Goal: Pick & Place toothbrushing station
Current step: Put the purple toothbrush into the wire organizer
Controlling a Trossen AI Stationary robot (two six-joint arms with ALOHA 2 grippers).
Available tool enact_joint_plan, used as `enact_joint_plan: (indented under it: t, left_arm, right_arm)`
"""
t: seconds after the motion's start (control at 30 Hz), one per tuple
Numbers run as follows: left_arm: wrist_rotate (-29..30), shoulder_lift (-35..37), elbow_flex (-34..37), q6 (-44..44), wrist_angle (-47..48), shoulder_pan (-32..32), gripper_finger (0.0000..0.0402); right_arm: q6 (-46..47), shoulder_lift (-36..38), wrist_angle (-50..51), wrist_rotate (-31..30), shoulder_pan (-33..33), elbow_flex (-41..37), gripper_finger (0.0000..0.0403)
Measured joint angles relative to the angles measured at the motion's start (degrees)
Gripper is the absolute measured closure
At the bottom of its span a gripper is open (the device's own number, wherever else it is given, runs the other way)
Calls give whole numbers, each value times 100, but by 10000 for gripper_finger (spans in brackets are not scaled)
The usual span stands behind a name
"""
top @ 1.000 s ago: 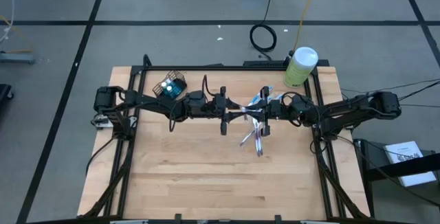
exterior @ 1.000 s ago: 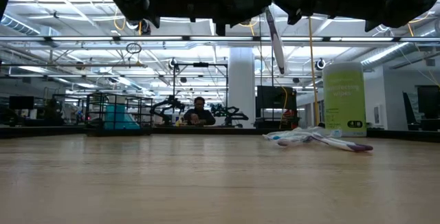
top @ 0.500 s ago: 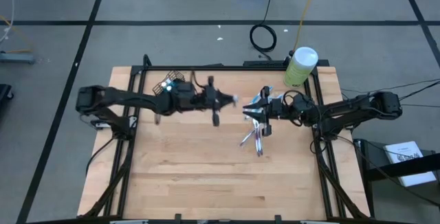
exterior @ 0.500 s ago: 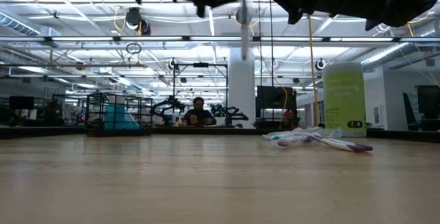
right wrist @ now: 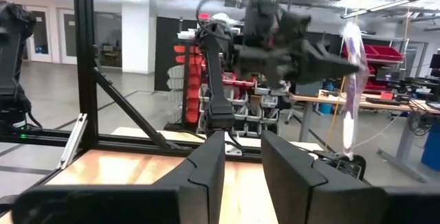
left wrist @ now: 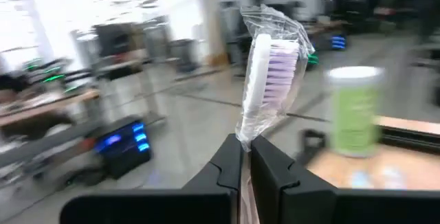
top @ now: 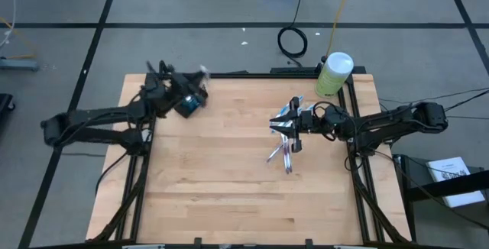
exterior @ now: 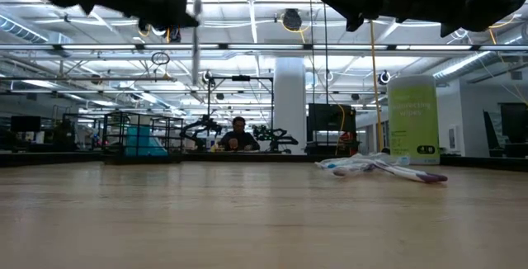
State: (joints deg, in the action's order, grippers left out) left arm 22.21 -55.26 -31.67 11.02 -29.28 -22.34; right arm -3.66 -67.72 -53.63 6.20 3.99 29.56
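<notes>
One wrapped toothbrush (left wrist: 269, 80) pinched in left gripper (left wrist: 247, 157), above mesh holder (top: 190, 101) at table's 10 o'clock. Transport step; next: lower, release. Right gripper (right wrist: 242, 157) empty, fingers apart, over pile (top: 284, 151).

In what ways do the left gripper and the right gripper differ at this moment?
The left gripper is shut on a wrapped toothbrush near the mesh holder; the right gripper is open and empty above the toothbrush pile. The left is at the table's far left corner, the right nearer the middle. Both are raised above the table.
</notes>
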Motion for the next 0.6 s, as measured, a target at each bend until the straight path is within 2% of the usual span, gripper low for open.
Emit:
enact_joint_plan:
  t: [0.17, 0.27, 0.6]
  left_arm:
    - [-96, 252, 903, -432, -1290, -1030, 390]
    - [-111, 193, 1198, -765, -1466, -1464, 390]
    - [-135, -98, 1479, -1031, -1399, -1817, 390]
  right_arm:
    - [-11, 0, -47, -4, 7, 0, 314]
    - [-12, 0, -53, -10, 7, 0, 314]
    - [-49, 0, -46, -13, 7, 0, 314]
